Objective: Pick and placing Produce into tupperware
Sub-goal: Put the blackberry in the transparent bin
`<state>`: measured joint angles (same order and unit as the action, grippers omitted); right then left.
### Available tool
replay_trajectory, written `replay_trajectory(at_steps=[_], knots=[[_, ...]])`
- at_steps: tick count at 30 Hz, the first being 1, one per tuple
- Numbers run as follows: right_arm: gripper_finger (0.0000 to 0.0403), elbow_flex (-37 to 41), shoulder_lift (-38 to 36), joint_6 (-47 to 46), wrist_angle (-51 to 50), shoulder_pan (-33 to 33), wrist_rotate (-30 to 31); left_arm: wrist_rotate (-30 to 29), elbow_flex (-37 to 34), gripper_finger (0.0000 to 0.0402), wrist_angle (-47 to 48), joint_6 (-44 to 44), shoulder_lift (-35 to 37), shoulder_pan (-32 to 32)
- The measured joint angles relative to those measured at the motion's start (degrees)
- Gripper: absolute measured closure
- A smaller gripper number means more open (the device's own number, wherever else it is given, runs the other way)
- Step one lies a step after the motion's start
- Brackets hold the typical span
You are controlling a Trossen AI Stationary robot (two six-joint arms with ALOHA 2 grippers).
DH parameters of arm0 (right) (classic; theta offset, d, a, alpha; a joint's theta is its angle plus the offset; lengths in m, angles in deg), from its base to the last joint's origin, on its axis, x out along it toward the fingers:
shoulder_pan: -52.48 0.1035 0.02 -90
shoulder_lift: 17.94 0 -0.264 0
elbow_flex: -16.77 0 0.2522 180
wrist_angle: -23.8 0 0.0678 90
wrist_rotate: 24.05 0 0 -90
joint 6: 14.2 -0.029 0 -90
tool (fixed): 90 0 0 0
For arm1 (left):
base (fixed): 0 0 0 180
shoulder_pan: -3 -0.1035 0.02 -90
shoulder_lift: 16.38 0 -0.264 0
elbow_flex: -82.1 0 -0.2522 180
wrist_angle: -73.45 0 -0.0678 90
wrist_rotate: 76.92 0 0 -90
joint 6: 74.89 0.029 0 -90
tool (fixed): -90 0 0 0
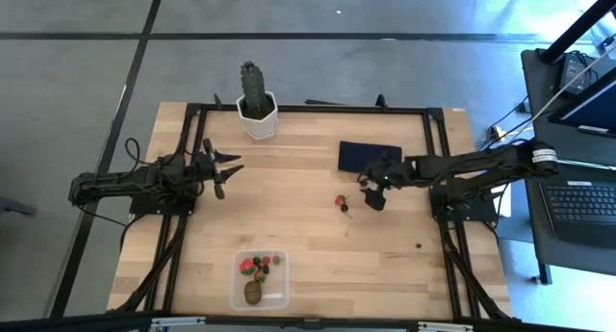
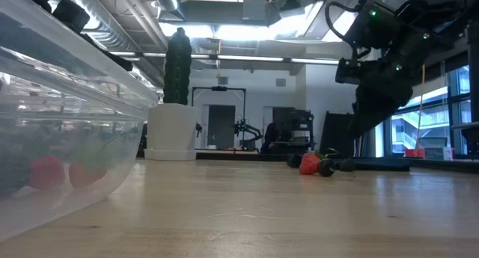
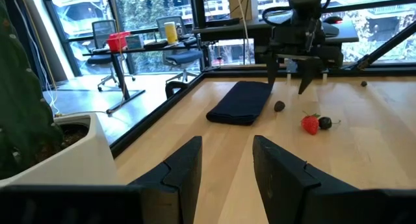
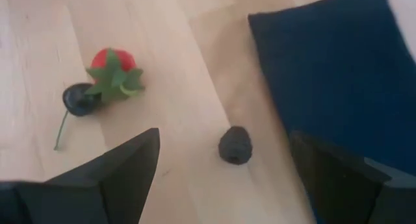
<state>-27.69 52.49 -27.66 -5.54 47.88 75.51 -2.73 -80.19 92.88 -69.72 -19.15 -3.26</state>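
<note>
A red strawberry (image 4: 112, 67) lies on the wooden table with a dark stemmed berry (image 4: 79, 98) touching it. A dark bumpy berry (image 4: 234, 145) lies alone beside the navy rectangle (image 4: 331, 74). My right gripper (image 4: 227, 178) is open and hovers above this lone berry, one finger on either side, touching nothing. In the high view it (image 1: 373, 197) stands just right of the strawberry (image 1: 341, 202). The clear tupperware (image 1: 260, 279) sits at the near edge and holds red fruits, dark berries and a brown kiwi (image 1: 252, 293). My left gripper (image 1: 223, 168) waits open at the table's left.
A green cactus in a white pot (image 1: 256, 106) stands at the far edge. The flat navy rectangle (image 1: 366, 155) lies just beyond my right gripper. Another small dark berry (image 1: 418, 244) lies toward the near right. Bare wood lies between the strawberry and the tupperware.
</note>
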Motion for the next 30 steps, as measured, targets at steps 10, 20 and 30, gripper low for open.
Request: replay_trajectory(at_steps=[10, 20, 30], knots=[[0.0059, 0.0, 5.4, -1.3, 1.5, 0.3, 0.0, 0.0, 0.0, 0.0272, 2.7, 0.1, 0.0, 0.0], [0.0059, 0.0, 11.2, -2.5, 3.9, 0.3, 0.0, 0.0, 0.0, 0.0272, 2.7, 0.1, 0.0, 0.0], [0.0059, 0.0, 12.3, -2.8, 4.3, 0.3, 0.0, 0.0, 0.0, 0.0272, 2.7, 0.1, 0.0, 0.0]])
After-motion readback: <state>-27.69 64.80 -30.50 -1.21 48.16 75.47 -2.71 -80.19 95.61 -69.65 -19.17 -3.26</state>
